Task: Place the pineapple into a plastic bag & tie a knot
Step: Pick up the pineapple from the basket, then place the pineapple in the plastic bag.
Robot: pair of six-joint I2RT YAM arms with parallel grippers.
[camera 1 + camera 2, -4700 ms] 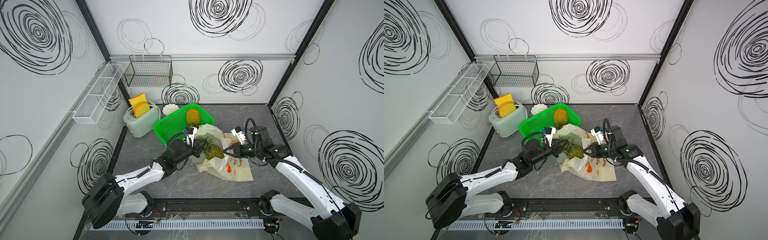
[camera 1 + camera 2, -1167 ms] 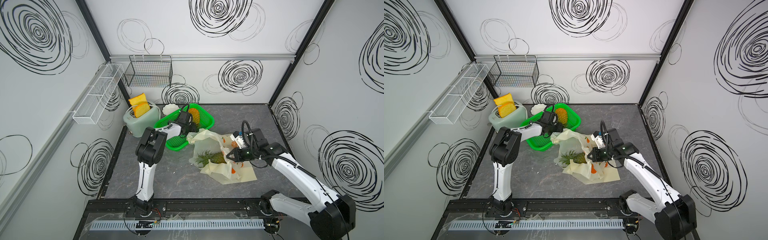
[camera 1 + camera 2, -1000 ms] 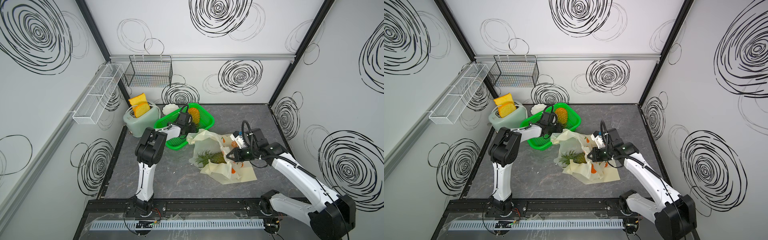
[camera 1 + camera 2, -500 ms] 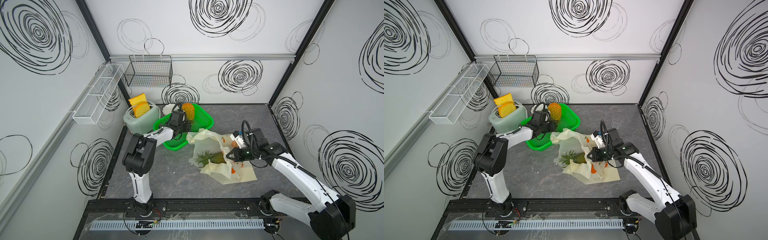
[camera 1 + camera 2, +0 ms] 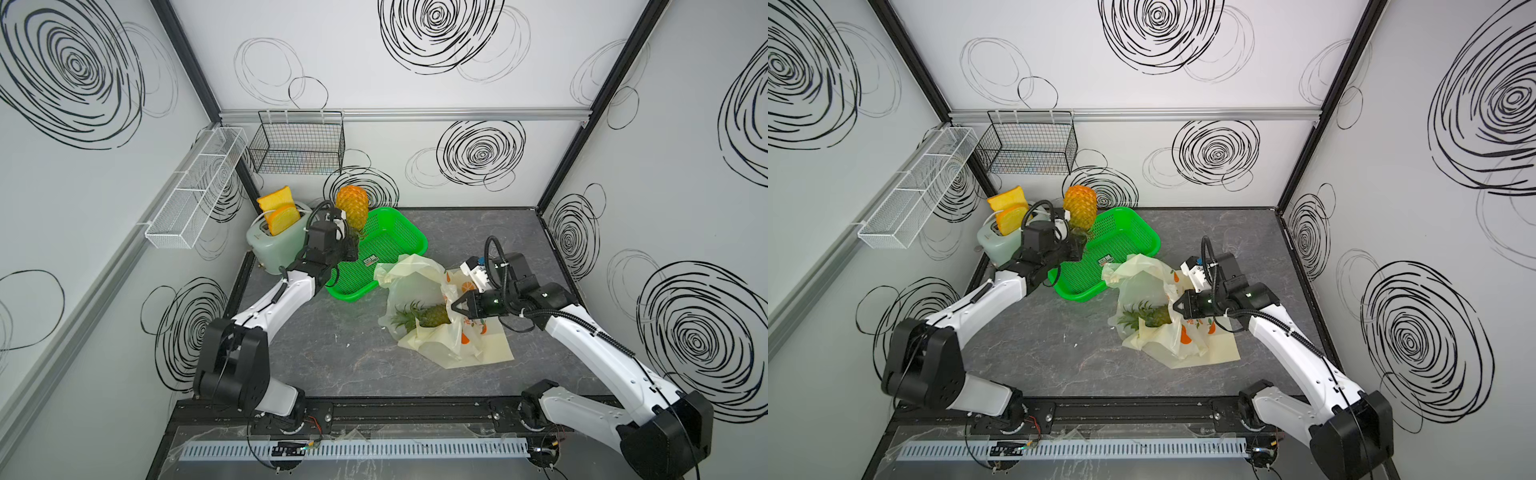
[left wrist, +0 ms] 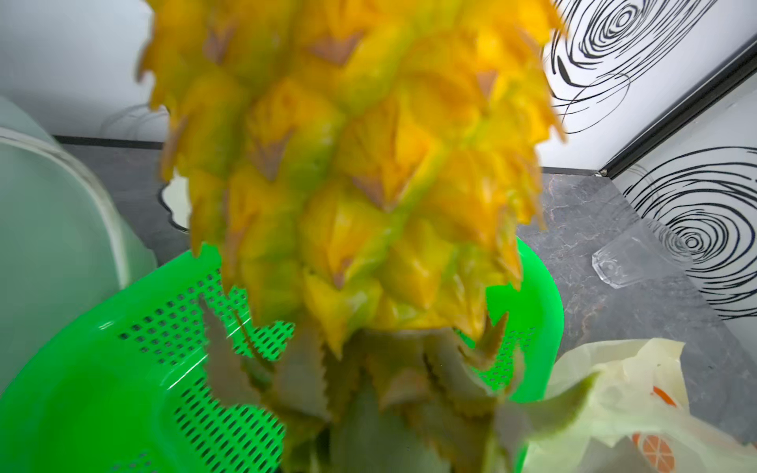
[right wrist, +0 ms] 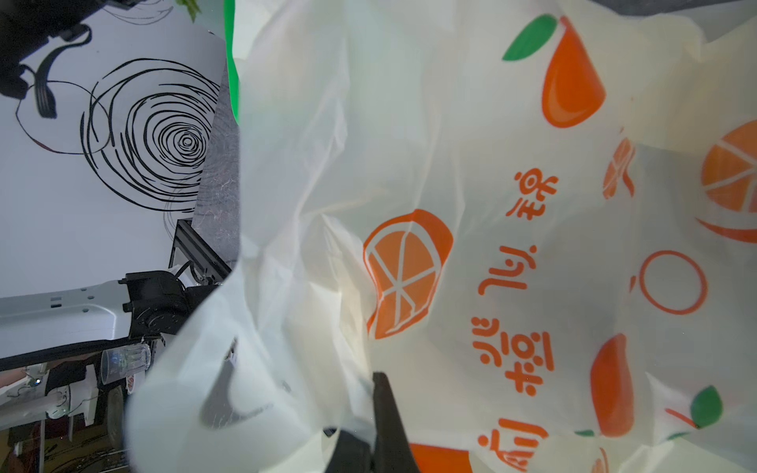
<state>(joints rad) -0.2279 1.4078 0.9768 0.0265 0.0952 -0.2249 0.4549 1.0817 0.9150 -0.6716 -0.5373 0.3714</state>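
White walls (image 5: 415, 95) scrawled with black swirls (image 5: 436, 25) box in a dark grey marbled table (image 5: 374, 361). A black wire basket (image 5: 297, 145) hangs from the back wall's metal rail (image 5: 457, 114); a white mesh rack (image 5: 195, 191) lines the left wall. Light seems soft and even

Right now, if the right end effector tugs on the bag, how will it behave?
Probably floppy: the bag is thin, wrinkled film, sagging where the right end effector pinches it. Likely it drags rather than lifts cleanly, since the pineapple lying in it weighs it down. The loose mouth may collapse.
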